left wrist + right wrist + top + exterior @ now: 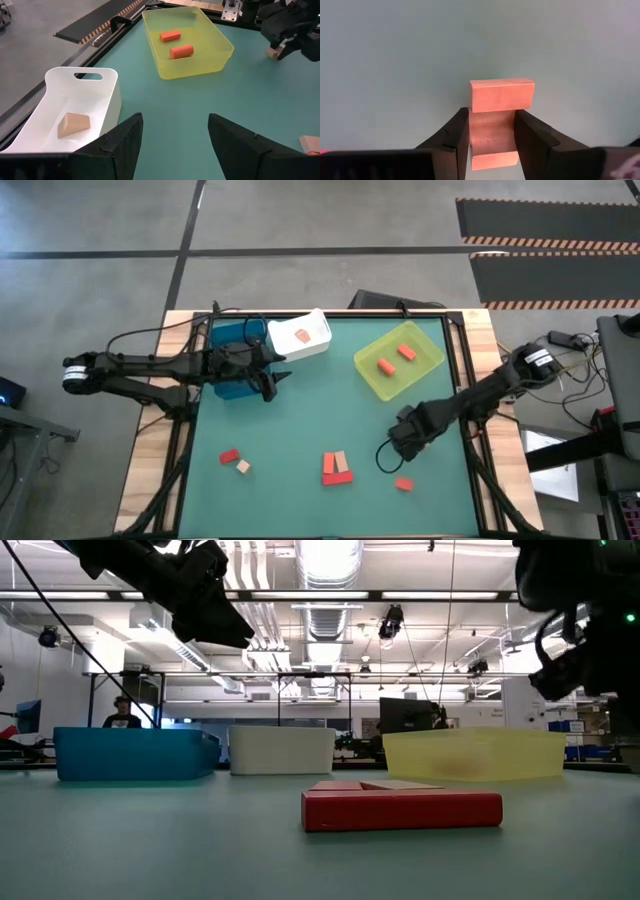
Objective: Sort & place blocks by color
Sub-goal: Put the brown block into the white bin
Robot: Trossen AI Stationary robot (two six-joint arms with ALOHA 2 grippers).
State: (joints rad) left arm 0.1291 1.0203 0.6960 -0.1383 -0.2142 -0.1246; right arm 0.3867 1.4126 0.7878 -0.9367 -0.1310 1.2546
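My right gripper [403, 438] is shut on a pale tan block [501, 95], just above the green table, right of the middle. It also shows in the left wrist view [285, 35] with the block [273, 52]. My left gripper [272, 383] is open and empty, in the air beside the blue bin [228, 338] and the white bin [300, 335]. The white bin holds one tan block [73, 124]. The yellow-green bin [398, 360] holds two orange blocks [170, 35] [181, 51]. Loose red, tan and orange blocks lie on the near half of the table. My right gripper pinches the tan block by two opposite sides [490, 131] between its two fingers, which point down at the table. The block's far end [501, 95] sticks out past the fingertips. The block is lifted clear of the table.
On the table lie a red block [230, 455], a tan cube [243, 466], a red and tan cluster [337, 469] and an orange block [403, 483]. In the low view a red bar [400, 810] lies in front of the bins. A person [122, 715] is in the room behind.
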